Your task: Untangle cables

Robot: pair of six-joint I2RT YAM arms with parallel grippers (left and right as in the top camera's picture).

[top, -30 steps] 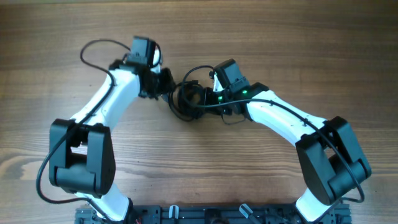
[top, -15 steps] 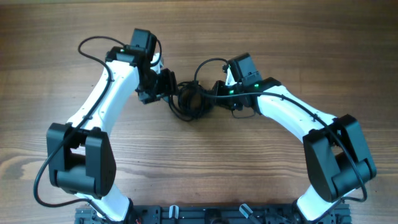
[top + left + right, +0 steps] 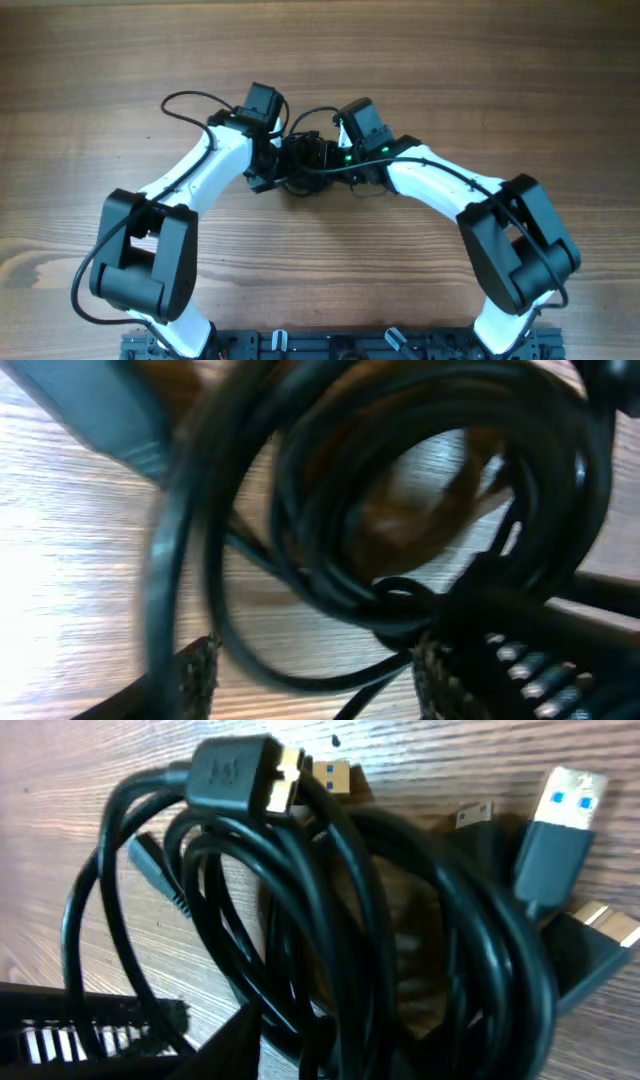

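The left arm (image 3: 205, 165) bends in from the left side of the wooden table (image 3: 100, 60). The right arm (image 3: 430, 180) bends in from the right side. They meet near the middle of the table, a bit toward the far edge. The left gripper (image 3: 281, 160) and the right gripper (image 3: 323, 160) point at each other. The cables (image 3: 303, 158) sit between them.

The cables are thin black cords wound round and round into one bundle of loops. Many loops cross over each other. The right wrist view shows plugs sticking out of the bundle onto the wood. There is a wide black plug (image 3: 235, 772) with a shiny metal tip near the top. A plug with blue inside (image 3: 560, 815) sits at the right.

In the left wrist view, the left gripper's two fingers (image 3: 197, 668) show at the bottom, far apart from each other. So its jaws are spread wide. The loops hang right in front of them, and a cord runs across the gap. The fingers are not squeezing it. One blurry cord passes close to the finger on the left, but it is too fuzzy to tell if they touch.

The right gripper is right up against the bundle. Cords cover its fingers, so it is not clear whether its jaws are spread or pinching a cord.
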